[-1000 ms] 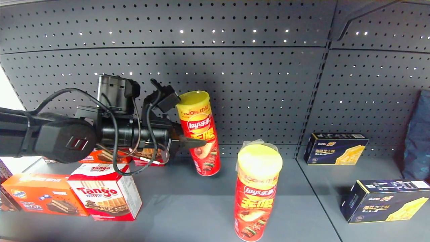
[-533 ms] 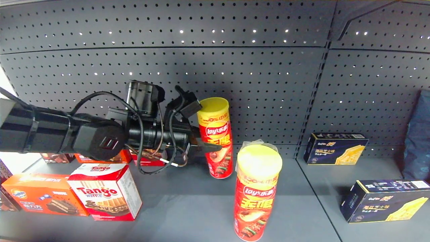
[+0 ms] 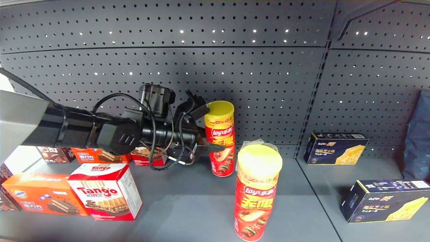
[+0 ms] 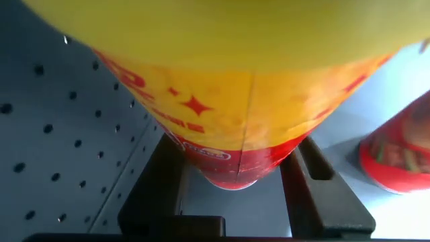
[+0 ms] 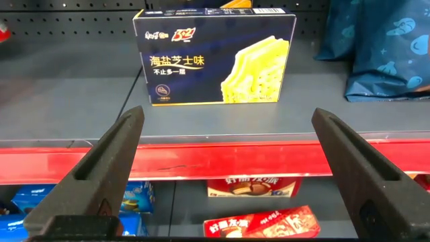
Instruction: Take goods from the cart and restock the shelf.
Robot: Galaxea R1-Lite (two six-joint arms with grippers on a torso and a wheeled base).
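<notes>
**Grey shelf with snack goods**

The grey shelf [image 3: 188, 205] has a perforated back wall. On its left side an orange box [image 3: 40, 198] and a wafer box [image 3: 105, 193] lie touching each other, with smaller boxes [image 3: 97, 155] behind. A front chips can [image 3: 257, 193] stands upright. On the right are a rear dark blue box [image 3: 336, 144], a front dark blue box [image 3: 386, 200] and a blue bag [image 3: 418, 134].

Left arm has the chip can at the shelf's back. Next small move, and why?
Probably ease the chip can further right and back while lowering it: the left gripper is shut on it, it stands roughly upright behind the front can, and whether its base touches is unclear.
</notes>
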